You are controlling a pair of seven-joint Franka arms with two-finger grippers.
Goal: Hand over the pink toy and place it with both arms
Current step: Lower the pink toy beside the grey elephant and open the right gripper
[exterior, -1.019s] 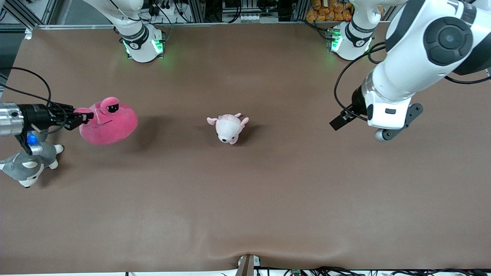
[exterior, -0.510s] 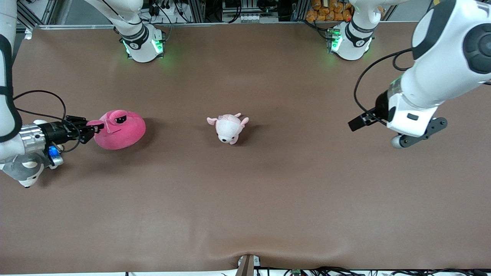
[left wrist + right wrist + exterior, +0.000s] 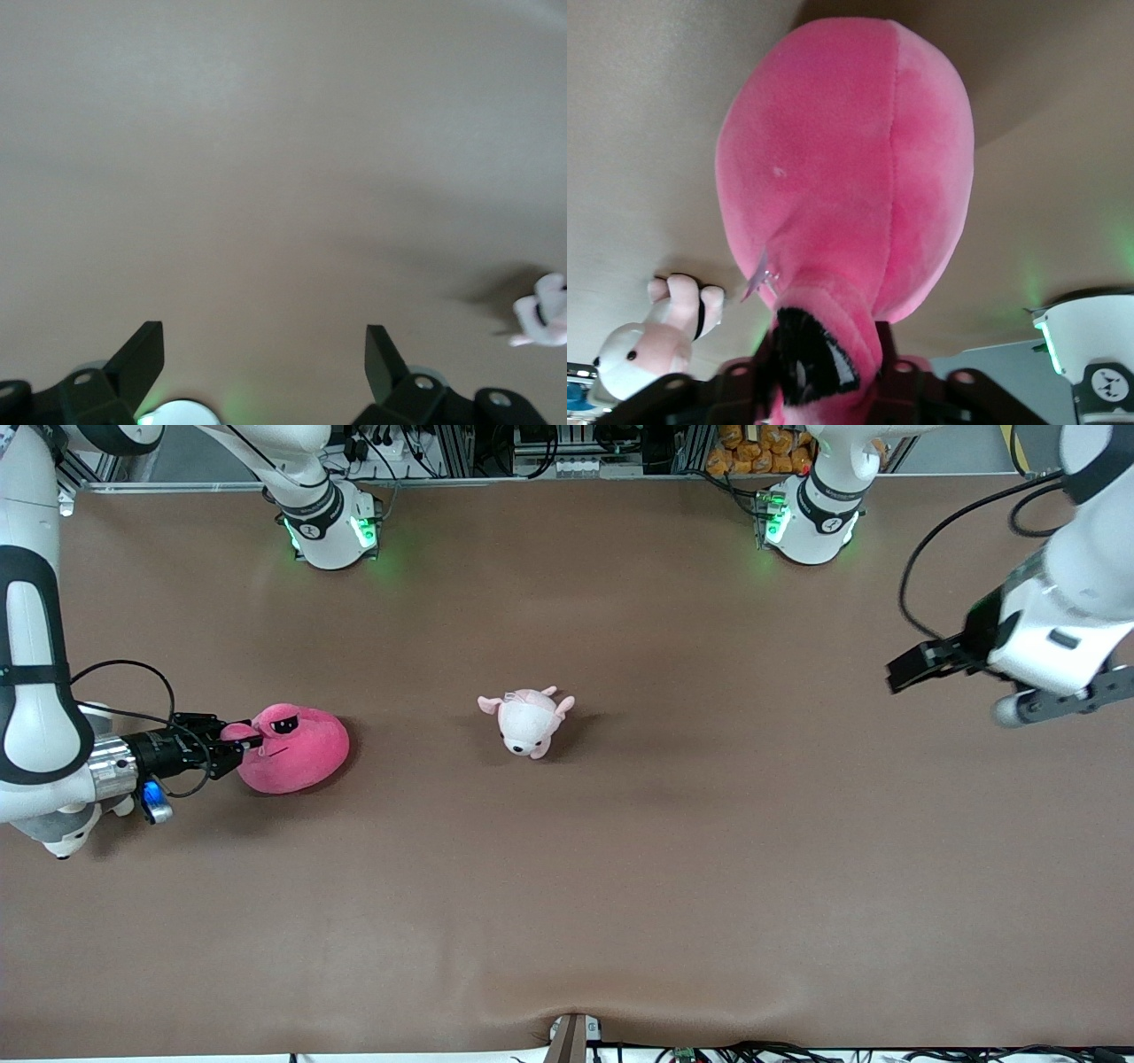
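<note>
Pink toy (image 3: 297, 748) now rests on the table (image 3: 620, 886) near the right arm's end, lowered from its raised position a second ago. The right gripper (image 3: 237, 746) remains around its eye bump (grip not confirmed). The left gripper (image 3: 912, 666), jaws spread and empty, has retreated toward its table edge; no legible writing.

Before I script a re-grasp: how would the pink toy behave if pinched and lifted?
The pink toy looks like soft plush, so a pinch would probably bunch it. It likely sags from the right gripper at its eye bump. Rounded but settled on the table, it probably won't roll.
</note>
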